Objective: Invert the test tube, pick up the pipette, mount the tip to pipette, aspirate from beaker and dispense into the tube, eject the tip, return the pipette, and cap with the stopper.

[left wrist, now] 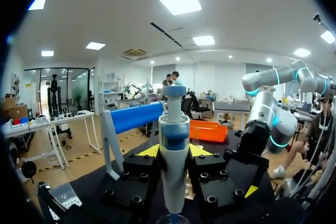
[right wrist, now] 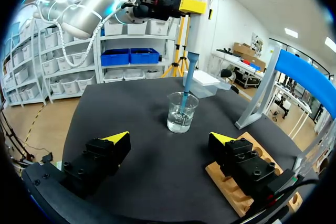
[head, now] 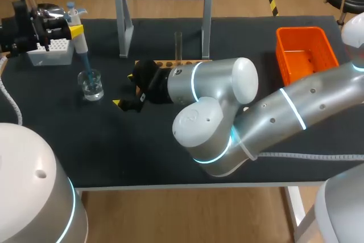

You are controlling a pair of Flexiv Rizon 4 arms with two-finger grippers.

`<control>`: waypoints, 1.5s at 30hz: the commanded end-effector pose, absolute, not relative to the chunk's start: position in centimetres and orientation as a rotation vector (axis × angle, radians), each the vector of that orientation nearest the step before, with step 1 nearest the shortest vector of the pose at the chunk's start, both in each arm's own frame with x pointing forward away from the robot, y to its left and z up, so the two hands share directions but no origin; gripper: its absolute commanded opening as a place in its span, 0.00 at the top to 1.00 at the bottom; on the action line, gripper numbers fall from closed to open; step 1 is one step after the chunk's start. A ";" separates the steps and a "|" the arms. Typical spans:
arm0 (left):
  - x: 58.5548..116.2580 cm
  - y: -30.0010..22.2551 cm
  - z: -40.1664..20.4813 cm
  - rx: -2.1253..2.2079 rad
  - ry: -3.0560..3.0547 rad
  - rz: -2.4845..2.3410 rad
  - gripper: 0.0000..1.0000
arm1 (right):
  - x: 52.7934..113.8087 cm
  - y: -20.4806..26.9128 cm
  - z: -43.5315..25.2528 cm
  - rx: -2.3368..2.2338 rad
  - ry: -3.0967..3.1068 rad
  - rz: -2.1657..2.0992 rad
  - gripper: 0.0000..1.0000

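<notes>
Black counter [head: 142, 157], mid-task: the left pincer [head: 73, 29] grips the pipette [head: 81, 46] upright over the beaker [head: 91, 85], its blue tip dipped into the clear liquid. Near the beaker, the right pincer [right wrist: 170, 139] sits low with its fingers spread wide, holding nothing. Well apart from the beaker, the test tube [head: 178, 44] stands upright in a wooden rack [head: 162, 62].

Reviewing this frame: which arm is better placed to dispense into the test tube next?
Left, I'd judge. The left gripper is shut on the pipette, its tip dipped in the beaker. The right gripper sits open and empty by the rack holding the test tube.
</notes>
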State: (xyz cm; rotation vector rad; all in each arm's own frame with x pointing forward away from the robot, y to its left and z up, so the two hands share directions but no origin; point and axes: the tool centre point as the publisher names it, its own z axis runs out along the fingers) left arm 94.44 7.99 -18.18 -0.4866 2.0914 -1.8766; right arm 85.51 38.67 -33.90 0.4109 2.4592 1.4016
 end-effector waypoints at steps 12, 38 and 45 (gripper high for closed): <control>94.4 8.1 -18.2 -0.485 2.091 -1.878 1.00 | 85.5 38.6 -33.8 0.412 2.463 1.397 0.00; 94.4 8.1 -18.2 -0.485 2.091 -1.878 1.00 | 82.4 34.0 -22.2 0.006 2.541 1.611 0.00; 94.4 8.1 -18.2 -0.485 2.091 -1.878 1.00 | 82.5 32.8 -18.3 -0.098 2.560 1.692 0.00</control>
